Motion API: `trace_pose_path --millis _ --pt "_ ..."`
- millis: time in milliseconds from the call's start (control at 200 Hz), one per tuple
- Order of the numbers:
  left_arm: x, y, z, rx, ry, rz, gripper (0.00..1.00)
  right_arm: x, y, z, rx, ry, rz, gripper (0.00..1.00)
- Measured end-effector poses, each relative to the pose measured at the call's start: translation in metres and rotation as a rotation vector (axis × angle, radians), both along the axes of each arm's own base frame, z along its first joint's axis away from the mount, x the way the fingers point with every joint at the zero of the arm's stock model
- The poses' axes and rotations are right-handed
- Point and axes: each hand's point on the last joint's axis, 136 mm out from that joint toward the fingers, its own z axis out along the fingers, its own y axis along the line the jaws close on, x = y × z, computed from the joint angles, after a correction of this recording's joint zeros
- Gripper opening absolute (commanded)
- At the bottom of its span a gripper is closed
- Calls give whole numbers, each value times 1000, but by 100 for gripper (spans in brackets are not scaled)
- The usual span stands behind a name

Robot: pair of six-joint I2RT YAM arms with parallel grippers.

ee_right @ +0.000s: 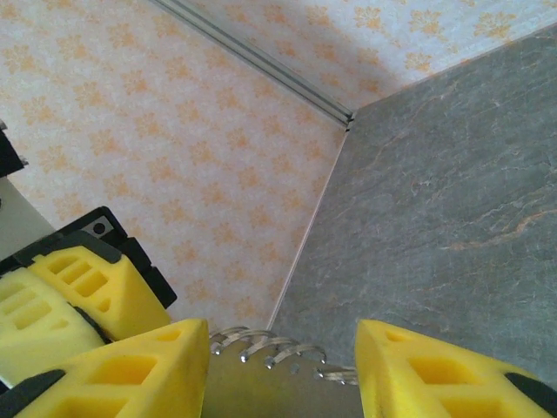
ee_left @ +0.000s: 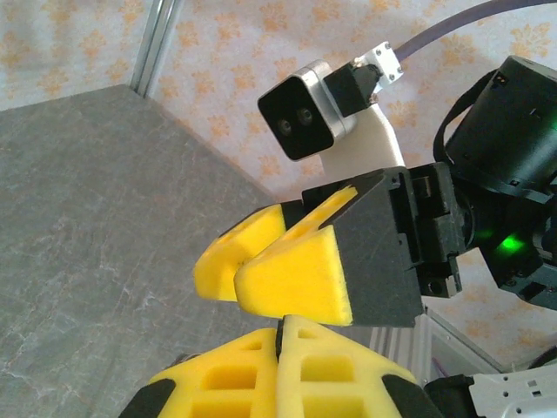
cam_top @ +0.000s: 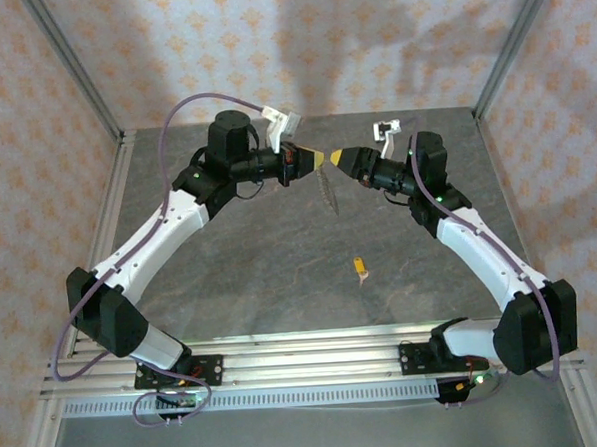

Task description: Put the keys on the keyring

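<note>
One keyring (cam_top: 328,192), one key (cam_top: 360,269) on table (cam_top: 232,287)

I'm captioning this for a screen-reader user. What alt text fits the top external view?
Two robot arms reach over a grey table, the left gripper and right gripper almost tip to tip near its far middle, the thin keyring close by their tips. A small orange-headed key lies alone nearer the bases.

Small orange-headed key (cam_top: 360,269) flat on the table (cam_top: 231,277), well apart from the thin toothed keyring (cam_top: 328,190).
</note>
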Motion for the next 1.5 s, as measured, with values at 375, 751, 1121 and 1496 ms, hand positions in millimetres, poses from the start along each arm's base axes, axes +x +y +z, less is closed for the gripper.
trace_pose_path --millis 375,751,1121,1496 --pt "-7 -1 9 19 -24 -64 0 -1 -1 2 -14 -29 -2 50" --pt "-15 -4 21 -3 -51 -115 0 -24 -8 45 12 -184 1 49" --pt "-15 -4 24 -12 -55 -116 0 -41 -1 71 59 -302 93 48" --pt "-15 -5 33 -42 -67 -114 0 -42 7 65 100 -293 147 44"
